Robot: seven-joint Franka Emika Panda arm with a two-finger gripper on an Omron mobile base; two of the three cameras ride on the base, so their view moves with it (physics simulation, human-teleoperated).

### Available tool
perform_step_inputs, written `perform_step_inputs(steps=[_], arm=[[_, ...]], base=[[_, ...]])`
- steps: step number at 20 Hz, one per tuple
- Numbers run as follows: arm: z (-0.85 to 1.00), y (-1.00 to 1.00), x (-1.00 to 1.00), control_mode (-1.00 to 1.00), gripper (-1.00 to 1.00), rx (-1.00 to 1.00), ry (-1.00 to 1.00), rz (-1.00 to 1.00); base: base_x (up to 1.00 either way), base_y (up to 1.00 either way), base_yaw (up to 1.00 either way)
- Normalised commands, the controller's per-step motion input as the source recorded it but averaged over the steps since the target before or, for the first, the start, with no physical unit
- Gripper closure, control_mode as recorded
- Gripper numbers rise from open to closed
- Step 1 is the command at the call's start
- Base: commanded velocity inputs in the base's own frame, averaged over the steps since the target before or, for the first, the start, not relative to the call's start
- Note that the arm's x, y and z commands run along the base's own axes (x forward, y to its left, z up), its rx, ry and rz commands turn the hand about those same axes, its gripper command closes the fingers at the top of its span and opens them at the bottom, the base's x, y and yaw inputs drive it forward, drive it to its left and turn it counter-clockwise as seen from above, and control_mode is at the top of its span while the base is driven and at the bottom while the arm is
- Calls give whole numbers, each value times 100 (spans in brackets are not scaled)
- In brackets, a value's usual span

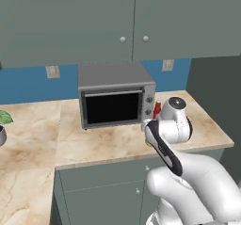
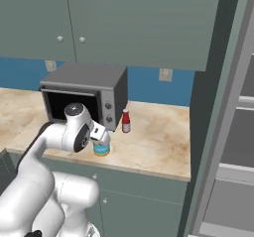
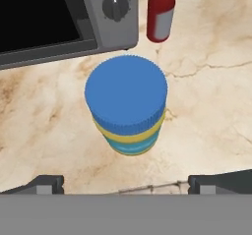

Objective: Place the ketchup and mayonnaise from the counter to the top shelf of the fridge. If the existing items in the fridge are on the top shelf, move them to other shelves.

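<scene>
- Microwave [image 1: 116,97]: grey, dark window, two knobs on its right panel; stands at the back of the worktop [image 2: 158,142] against the blue wall. Its front right corner is just beside the ketchup and close behind the mayonnaise.
- Ketchup [image 2: 126,121]: slim red bottle, white label, upright on the worktop just right of the microwave's front corner, apart from the mayonnaise.
- Mayonnaise [image 3: 127,103]: squat jar, blue lid shut, pale yellow body, blue label; upright near the worktop's front edge, in front of the microwave's knob panel.
- Gripper [image 3: 125,182]: jaws wide apart, holding nothing; poised above the mayonnaise, one fingertip to either side of the jar in the hand view, not touching it.
- Potted plant [image 1: 3,125]: green leaves and part of a grey pot at the far left edge of the worktop.
- Worktop: beige marble pattern over grey-green cabinet doors; L-shaped, with a corner to the left.
- Fridge [image 2: 233,147]: tall and grey, at the right end of the worktop, white-rimmed shelves partly seen.
- Room: grey-green wall cabinets above; two outlets on the blue wall.
</scene>
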Motion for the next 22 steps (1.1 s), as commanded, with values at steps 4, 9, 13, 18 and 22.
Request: perform_step_inputs(steps=[4,9,13,18,22], arm=[[-17,0,26,-100,-100,0,0,0],[-23,-3,22,-100,-100,0,0,-1],[-22,0,19,-100,-100,0,0,-1],[-23,0,19,-100,-100,0,0,0],[-14,0,16,-100,-100,0,0,0]], base=[[0,0,0],[0,0,0],[0,0,0],[0,0,0],[0,0,0]])
